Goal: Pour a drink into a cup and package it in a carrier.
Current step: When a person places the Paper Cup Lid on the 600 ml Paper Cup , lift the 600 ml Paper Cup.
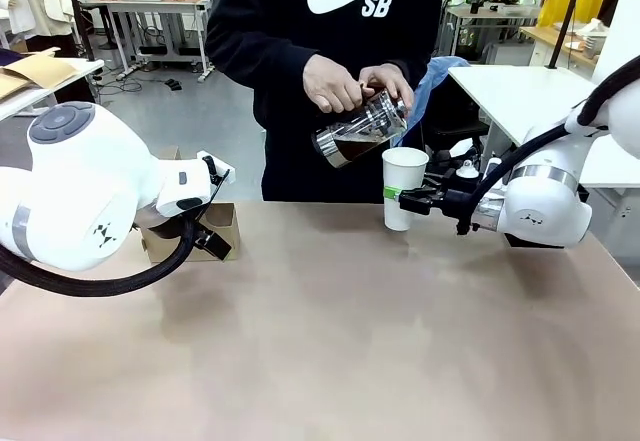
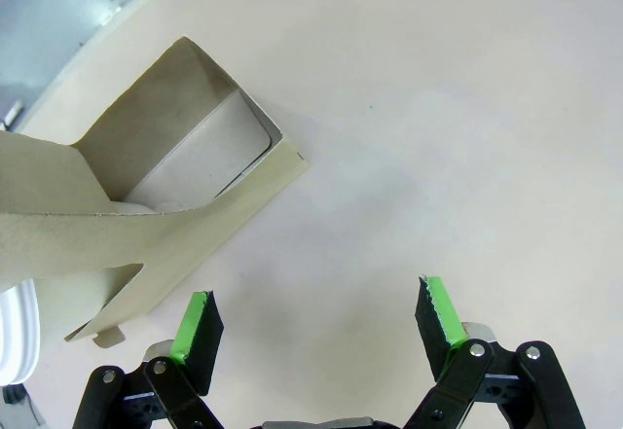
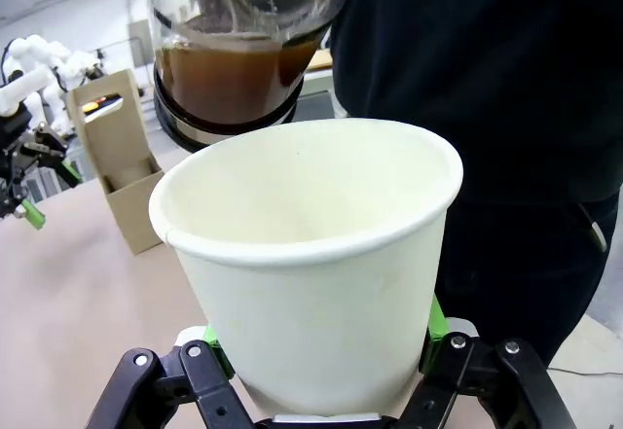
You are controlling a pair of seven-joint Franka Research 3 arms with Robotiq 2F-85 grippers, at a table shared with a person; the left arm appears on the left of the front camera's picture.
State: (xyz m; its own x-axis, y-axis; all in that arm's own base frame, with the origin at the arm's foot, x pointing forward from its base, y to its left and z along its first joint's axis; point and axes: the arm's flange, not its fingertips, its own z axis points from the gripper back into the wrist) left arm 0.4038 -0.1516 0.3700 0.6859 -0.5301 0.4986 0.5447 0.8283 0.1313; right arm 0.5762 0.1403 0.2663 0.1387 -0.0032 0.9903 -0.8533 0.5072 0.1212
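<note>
A person's two hands hold the clear glass jug [image 1: 360,129] tilted just above the white paper cup [image 1: 403,186]. The dark brown drink [image 3: 234,69] sits inside the jug, and no stream shows. The cup [image 3: 311,273] looks empty inside. My right gripper [image 1: 397,199] is shut on the cup's lower half, with its green pads [image 3: 433,320] pressed on either side. The brown cardboard carrier [image 1: 226,227] stands at the far left of the table. My left gripper [image 2: 319,317] hangs open over bare table beside the carrier [image 2: 165,186], holding nothing.
The person stands at the far edge of the table [image 1: 330,341], directly behind the cup. My left arm's large white body [image 1: 80,191] covers much of the carrier in the front view. A white table [image 1: 520,91] stands behind my right arm.
</note>
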